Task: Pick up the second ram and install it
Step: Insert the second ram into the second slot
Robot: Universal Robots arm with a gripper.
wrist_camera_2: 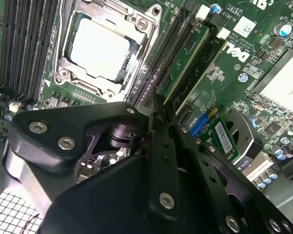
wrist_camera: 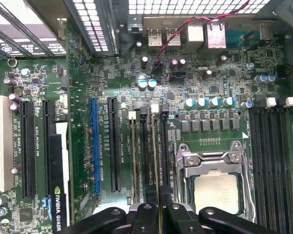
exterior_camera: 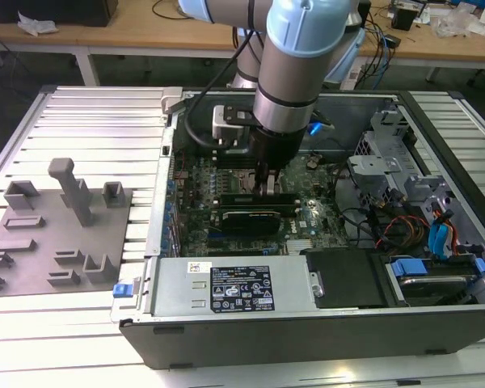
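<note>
My gripper (exterior_camera: 267,188) reaches down into the open computer case (exterior_camera: 307,339), over the memory slots beside the processor socket (wrist_camera_2: 97,48). Its black fingers (wrist_camera: 146,217) stand close together with a thin board edge between them, so it looks shut on the second ram (wrist_camera_2: 185,58). That ram is a slim green stick standing on edge along a slot. In the exterior view the ram (exterior_camera: 242,198) shows as a dark strip standing up from the motherboard, under the fingertips. Another green stick (wrist_camera_2: 208,61) stands in the neighbouring slot. In both wrist views the fingers hide the ram's middle.
A black graphics card (exterior_camera: 246,220) lies just beside the slots. The power supply (exterior_camera: 226,287) runs along the case's near side, with a drive cage (exterior_camera: 388,153) and cables (exterior_camera: 412,230) at the exterior view's right. A grey pegged tray (exterior_camera: 56,234) lies outside the case.
</note>
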